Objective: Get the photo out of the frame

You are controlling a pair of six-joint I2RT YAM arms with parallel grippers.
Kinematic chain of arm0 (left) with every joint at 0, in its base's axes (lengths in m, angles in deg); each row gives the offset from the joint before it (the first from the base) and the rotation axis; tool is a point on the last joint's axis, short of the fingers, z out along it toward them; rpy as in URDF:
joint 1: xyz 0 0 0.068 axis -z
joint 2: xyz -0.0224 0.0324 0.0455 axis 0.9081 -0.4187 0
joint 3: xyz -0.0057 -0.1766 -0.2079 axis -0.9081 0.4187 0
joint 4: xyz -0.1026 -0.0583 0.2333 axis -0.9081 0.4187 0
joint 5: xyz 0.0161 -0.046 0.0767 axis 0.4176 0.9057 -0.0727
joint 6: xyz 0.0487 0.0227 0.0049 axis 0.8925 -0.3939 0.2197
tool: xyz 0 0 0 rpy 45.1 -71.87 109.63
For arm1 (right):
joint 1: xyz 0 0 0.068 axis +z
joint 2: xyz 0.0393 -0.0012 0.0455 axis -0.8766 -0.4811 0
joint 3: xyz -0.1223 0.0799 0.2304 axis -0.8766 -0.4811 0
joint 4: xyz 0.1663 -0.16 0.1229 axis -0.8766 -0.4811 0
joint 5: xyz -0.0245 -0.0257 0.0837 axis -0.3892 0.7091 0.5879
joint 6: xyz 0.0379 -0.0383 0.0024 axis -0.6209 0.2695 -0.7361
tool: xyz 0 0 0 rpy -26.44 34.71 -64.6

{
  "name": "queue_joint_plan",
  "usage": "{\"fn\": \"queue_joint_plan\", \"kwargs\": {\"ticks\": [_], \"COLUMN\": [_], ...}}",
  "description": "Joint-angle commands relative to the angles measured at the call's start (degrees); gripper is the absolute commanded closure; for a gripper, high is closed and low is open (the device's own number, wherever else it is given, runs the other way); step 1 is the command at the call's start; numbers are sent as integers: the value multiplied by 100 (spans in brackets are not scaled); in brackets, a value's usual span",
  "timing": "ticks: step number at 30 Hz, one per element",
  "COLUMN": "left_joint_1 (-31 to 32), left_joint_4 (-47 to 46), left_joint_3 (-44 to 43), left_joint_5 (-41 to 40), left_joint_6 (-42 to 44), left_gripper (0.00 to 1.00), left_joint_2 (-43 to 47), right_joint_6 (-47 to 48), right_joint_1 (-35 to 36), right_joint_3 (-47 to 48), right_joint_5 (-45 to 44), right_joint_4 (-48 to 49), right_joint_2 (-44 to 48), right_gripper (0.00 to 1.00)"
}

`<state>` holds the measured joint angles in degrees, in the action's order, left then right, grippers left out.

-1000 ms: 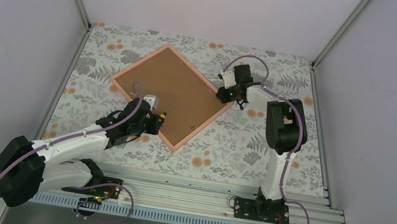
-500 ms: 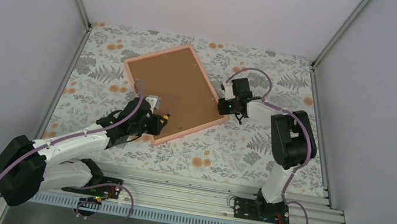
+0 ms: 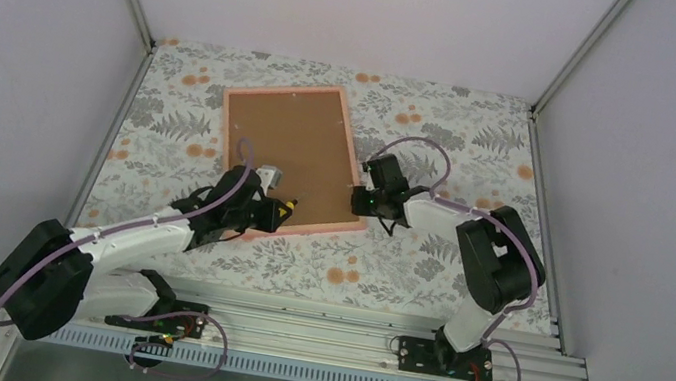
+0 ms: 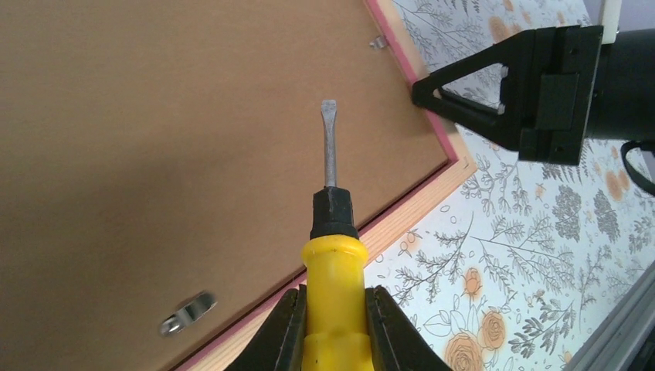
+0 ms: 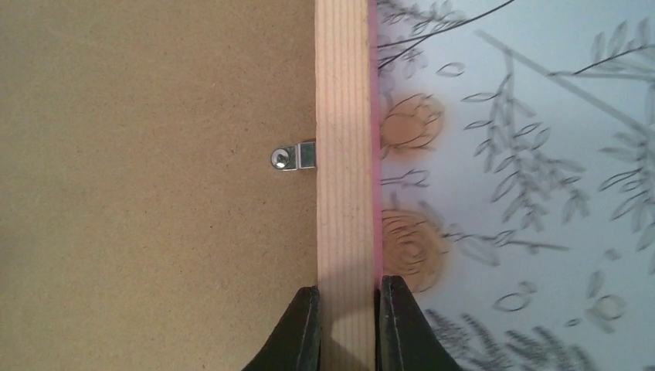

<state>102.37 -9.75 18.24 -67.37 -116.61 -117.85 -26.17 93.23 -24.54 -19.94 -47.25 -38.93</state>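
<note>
The frame [image 3: 284,92] lies face down on the floral cloth, its brown backing board [image 3: 285,147] facing up. The photo is hidden beneath that board. My left gripper [image 3: 283,209] hovers over the frame's near edge, shut on a yellow-handled screwdriver [image 4: 334,255] whose flat blade [image 4: 329,131] points out above the board. My right gripper [image 3: 360,199] is shut on the frame's right wooden rail [image 5: 344,154], one finger on each side [image 5: 345,292]. A small metal clip [image 5: 293,158] sits on that rail's inner edge; another clip [image 4: 188,313] shows near the near rail.
White enclosure walls [image 3: 41,55] stand on the left, back and right. An aluminium rail [image 3: 332,336] with both arm bases runs along the near edge. The right gripper's black body [image 4: 533,85] sits close to the screwdriver's tip side.
The frame has swung clockwise from a diamond position to nearly square with the table. My right gripper moved nearer with the rail and closed tight on it. The left gripper kept hold of the screwdriver.
</note>
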Motion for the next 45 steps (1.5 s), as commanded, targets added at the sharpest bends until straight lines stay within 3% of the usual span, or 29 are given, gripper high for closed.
{"fn": "queue_joint_plan", "kwargs": {"ticks": [1, 20, 45], "left_joint_1": [1, 44, 225], "left_joint_4": [-355, -1065, -1298], "left_joint_3": [-134, -445, -608], "left_joint_5": [301, 555, 330], "left_joint_6": [-71, -205, -354], "left_gripper": [98, 98, 98], "left_joint_2": [-141, -1319, -2031], "right_joint_6": [-795, -1714, -1771], "right_joint_1": [431, 1328, 1485], "right_joint_3": [-166, -399, -394], "right_joint_5": [95, -38, -56], "right_joint_4": [-33, 259, 329], "right_joint_2": [27, 95, -64], "right_gripper": [96, 96, 96]}}
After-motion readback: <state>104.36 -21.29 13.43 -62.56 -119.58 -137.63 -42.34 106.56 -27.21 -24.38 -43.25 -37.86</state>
